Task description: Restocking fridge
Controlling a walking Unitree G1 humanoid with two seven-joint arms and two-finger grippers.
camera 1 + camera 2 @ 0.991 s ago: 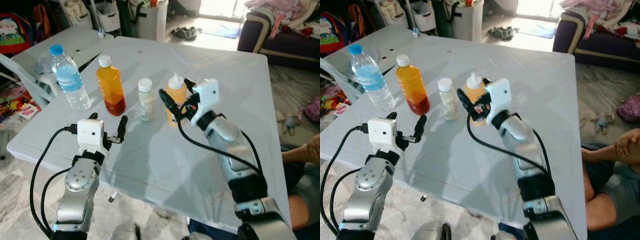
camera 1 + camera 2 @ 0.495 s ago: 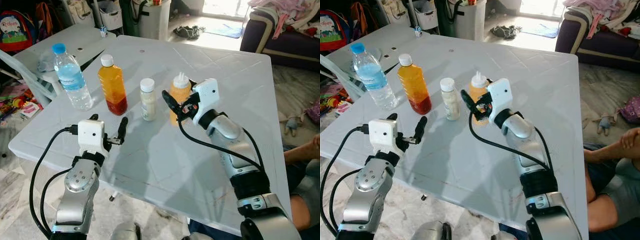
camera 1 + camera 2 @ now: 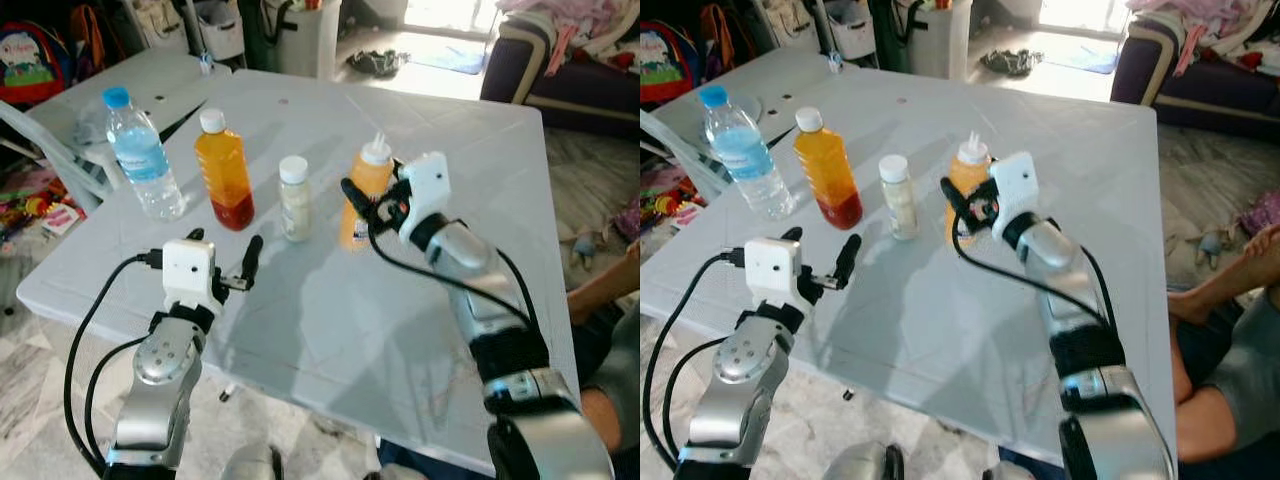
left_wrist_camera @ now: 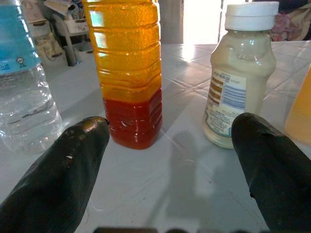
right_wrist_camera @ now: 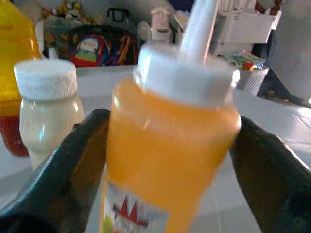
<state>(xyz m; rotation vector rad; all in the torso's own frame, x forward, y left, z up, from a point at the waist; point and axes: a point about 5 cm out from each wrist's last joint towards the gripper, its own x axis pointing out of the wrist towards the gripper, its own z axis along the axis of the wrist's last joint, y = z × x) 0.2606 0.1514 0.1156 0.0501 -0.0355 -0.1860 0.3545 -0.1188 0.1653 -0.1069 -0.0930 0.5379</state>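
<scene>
Pinching the orange plastic squeeze bottle (image 3: 362, 195) at mid-body, my right gripper (image 3: 372, 208) should lift straight up, clear of the small cream-coloured jar (image 3: 293, 198) just beside it.

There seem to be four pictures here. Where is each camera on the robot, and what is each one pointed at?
Left eye: on the head, looking down at the white table and four bottles; both silver arms show.
Right eye: beside it, same scene, slightly shifted.
Left wrist: on the left arm, looking along the open left claw at the juice bottle and mayo bottle.
Right wrist: on the right arm, looking along the right claw, whose fingers flank the orange squeeze bottle.
Shared: both wrist views show the mayo bottle.
</scene>
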